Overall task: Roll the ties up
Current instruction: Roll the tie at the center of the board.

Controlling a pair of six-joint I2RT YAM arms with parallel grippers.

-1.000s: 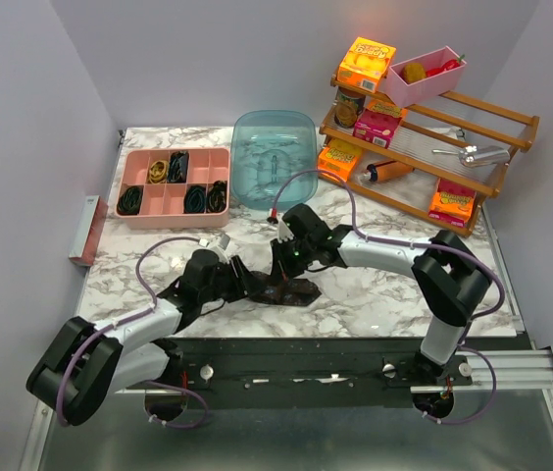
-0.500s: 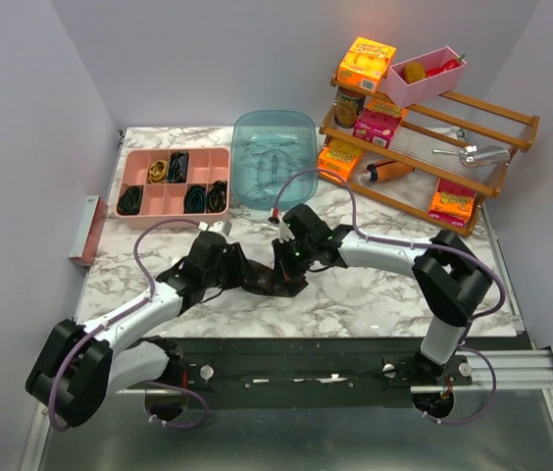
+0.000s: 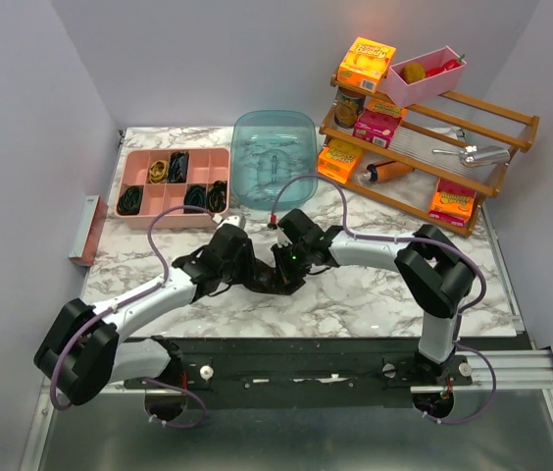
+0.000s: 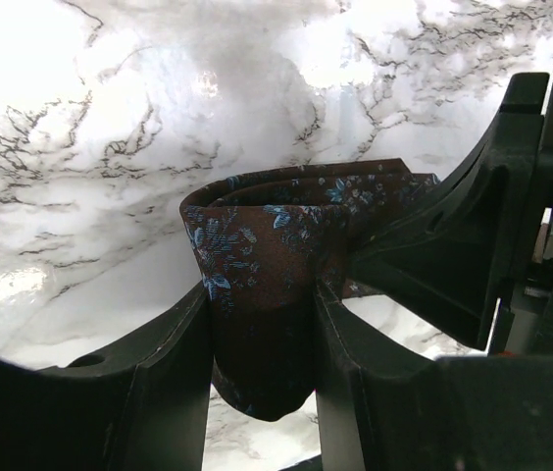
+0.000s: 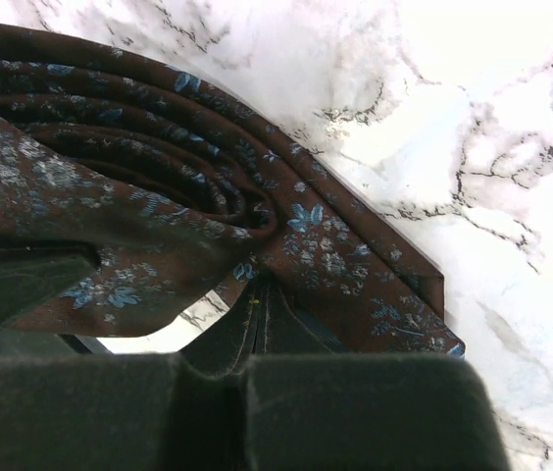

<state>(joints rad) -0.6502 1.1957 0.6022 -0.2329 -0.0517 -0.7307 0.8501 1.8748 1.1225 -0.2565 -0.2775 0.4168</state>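
From above, the tie (image 3: 264,285) is almost all covered by the left gripper (image 3: 246,274) and the right gripper (image 3: 282,276). Only a small dark bit shows between them. In the left wrist view, the tie's right part goes behind the black right gripper, and the bottom edge cuts off the fingers (image 4: 174,392). In the right wrist view, the tie runs off the left edge. The near fingers (image 5: 159,412) are dark and blurry, and their tips show in front of the cloth. The dark things in the pink tray (image 3: 174,221) are too small to tell.

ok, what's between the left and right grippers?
The dark brown tie, partly coiled, runs from the left gripper to the right gripper. Top view shows it; in the left wrist view a fold sits pinched.
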